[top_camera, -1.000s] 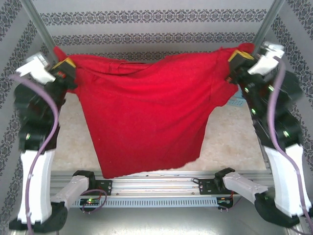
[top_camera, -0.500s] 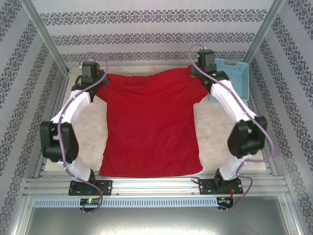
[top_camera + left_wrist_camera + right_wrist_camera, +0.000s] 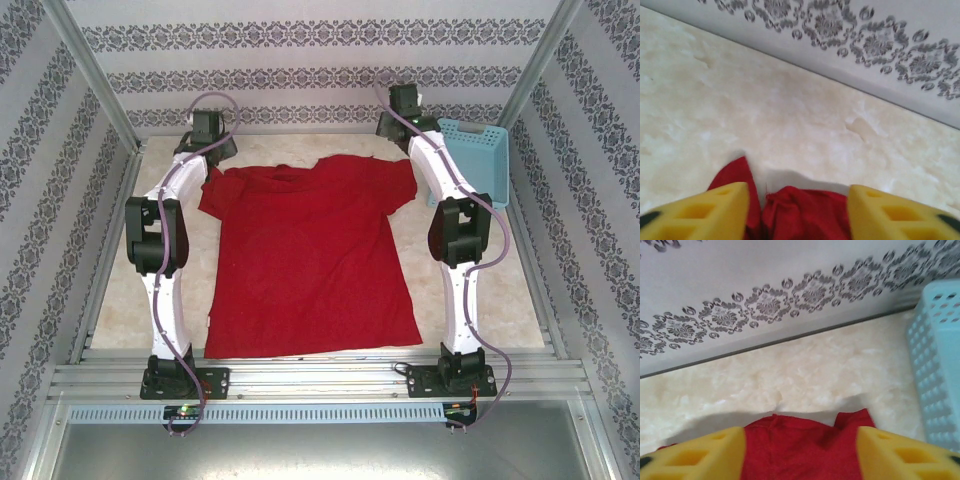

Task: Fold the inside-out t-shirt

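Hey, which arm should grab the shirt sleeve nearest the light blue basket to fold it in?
Probably right. The right gripper hangs open over that sleeve of the plain red cloth t-shirt, beside the light blue plastic basket. The left gripper, also open, sits at the opposite sleeve.

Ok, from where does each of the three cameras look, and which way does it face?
Top external: above and behind the bases, looking down and forward over the table; left arm, right arm and the red t-shirt show.
Left wrist: on the left arm, facing the patterned back wall; the open left gripper straddles the shirt's edge.
Right wrist: on the right arm, facing the same wall; the open right gripper over the shirt, blue basket at right.
Shared: top and right wrist both show the basket.
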You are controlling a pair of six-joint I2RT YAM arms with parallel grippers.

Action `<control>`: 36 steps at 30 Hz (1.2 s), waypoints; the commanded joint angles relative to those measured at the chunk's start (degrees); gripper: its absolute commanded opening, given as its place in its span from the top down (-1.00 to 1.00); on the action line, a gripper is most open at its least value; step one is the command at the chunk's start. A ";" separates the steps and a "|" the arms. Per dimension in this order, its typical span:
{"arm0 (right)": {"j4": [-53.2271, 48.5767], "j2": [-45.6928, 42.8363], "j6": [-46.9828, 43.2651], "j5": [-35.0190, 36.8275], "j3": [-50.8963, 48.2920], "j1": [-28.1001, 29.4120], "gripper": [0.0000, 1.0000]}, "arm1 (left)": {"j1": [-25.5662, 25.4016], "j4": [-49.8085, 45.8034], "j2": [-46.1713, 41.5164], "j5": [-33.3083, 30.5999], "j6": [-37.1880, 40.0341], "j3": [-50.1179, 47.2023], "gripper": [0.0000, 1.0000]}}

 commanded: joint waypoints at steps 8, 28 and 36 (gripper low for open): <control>-0.73 -27.20 1.10 -3.52 -30.56 4.25 -0.41 | -2.04 -13.38 -21.65 0.14 -4.94 -18.00 -0.49; 12.90 -26.65 13.45 -12.84 -67.42 14.94 -0.36 | -16.21 5.22 -24.55 3.24 -13.06 -52.16 -0.49; 11.87 -17.77 15.18 -14.82 -59.59 9.65 -0.34 | -12.49 6.50 -13.00 4.99 -13.41 -43.58 -0.50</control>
